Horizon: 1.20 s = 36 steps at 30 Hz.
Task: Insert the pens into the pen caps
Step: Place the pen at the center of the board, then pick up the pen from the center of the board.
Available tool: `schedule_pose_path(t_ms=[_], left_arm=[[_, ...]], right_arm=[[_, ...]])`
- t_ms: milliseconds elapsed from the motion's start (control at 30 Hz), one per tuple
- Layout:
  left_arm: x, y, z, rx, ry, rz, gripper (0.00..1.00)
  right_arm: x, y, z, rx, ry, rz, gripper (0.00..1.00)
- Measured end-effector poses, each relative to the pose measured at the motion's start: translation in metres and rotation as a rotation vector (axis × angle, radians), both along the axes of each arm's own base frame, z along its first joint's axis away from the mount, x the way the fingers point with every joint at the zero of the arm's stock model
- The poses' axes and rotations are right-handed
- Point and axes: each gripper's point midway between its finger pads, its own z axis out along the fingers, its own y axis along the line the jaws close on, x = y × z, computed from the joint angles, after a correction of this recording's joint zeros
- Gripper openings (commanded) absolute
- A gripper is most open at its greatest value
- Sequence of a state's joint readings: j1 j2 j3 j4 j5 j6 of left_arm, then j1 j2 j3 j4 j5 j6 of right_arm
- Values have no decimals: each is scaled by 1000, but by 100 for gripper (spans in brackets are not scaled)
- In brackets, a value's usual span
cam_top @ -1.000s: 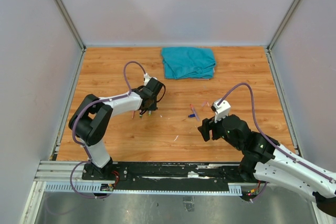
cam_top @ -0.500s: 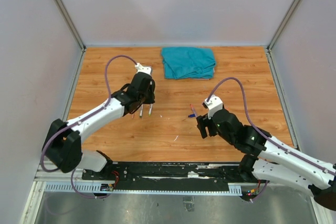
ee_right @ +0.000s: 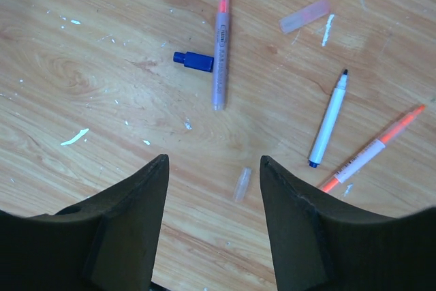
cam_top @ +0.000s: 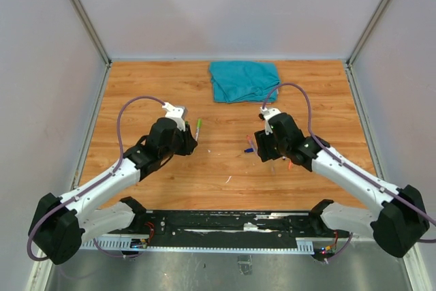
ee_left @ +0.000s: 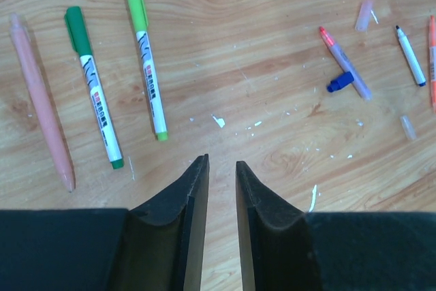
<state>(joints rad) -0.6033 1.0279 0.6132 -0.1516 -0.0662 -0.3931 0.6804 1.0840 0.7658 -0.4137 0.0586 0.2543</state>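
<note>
When viewed from the top, both arms overhung the wooden table (cam_top: 136, 86). Left wrist: left gripper (ee_left: 221, 163) stood narrowly parted, empty, near a capped light-green marker pen (ee_left: 148, 73). Right wrist: right gripper (ee_right: 212, 161) gaped, empty, above a clear plastic cap (ee_right: 242, 183), its likely target.

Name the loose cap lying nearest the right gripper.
The small clear cap, between the fingers of the right gripper; the blue cap and pink cap lie farther off.

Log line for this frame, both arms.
left gripper: barely open, empty | right gripper: open, empty, over clear cap | blue cap: loose beside red pen
</note>
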Motion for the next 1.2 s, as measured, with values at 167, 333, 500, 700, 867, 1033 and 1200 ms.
schedule_pose_path(t_ms=[167,333,500,700,867,1033,1200], left_arm=[[-8,4,-8,-4,14,6,23],[-6,13,-11,7,19,64,24],[-4,23,-15,31,30,121,36],[-5,35,-21,66,48,178,41],[-5,41,-21,82,47,207,41],[-4,47,-12,75,15,236,42],[-3,51,3,47,-32,259,44]], right_arm=[[15,7,-16,-20,76,-12,53],[35,17,-28,-47,121,-20,50],[55,23,-43,-77,168,-28,44],[73,25,-62,-93,229,-36,36],[83,31,-71,-102,251,-19,35],[83,33,-78,-113,277,-6,34],[82,33,-82,-125,295,-5,33]])
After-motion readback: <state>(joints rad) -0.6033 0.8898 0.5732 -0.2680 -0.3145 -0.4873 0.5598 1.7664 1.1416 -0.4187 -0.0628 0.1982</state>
